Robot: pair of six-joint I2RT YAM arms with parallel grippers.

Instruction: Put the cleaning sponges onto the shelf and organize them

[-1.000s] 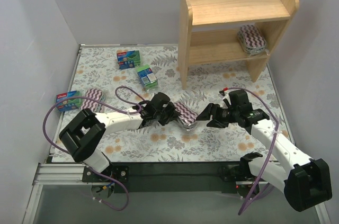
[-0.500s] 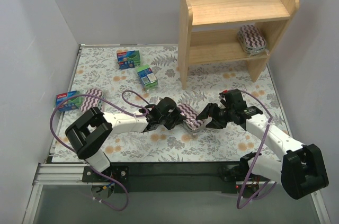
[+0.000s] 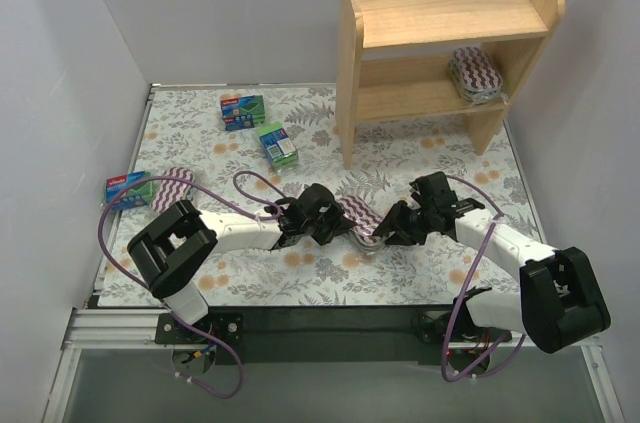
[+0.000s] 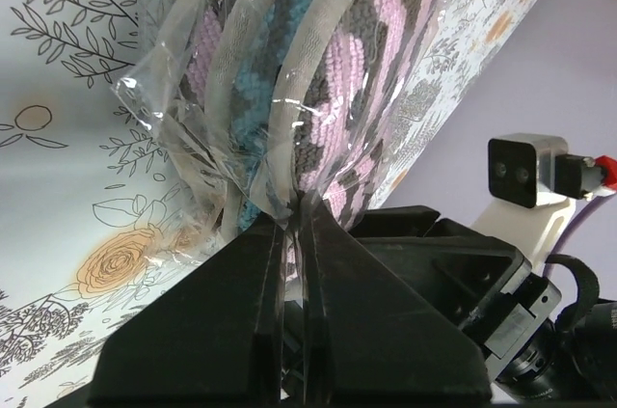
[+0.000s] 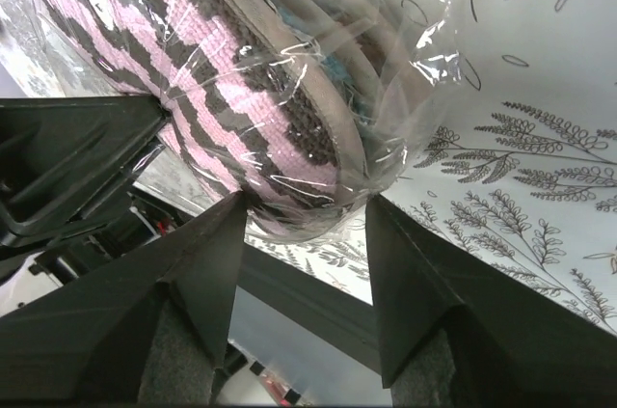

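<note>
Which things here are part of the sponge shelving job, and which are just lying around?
Job: wooden shelf; shelved striped sponge; held striped sponge, pinched in the left tool; far-left striped sponge; three green sponge packs.
Not the job: floral table cover; purple cables.

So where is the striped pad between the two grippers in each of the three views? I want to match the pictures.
Top external: the striped pad is low centre, between the left gripper and the right gripper.
Left wrist: upper centre, its clear wrap pinched by the left gripper.
Right wrist: upper left, its end between the right gripper's spread fingers.
Shared landmark: the floral table cover behind it.
</note>
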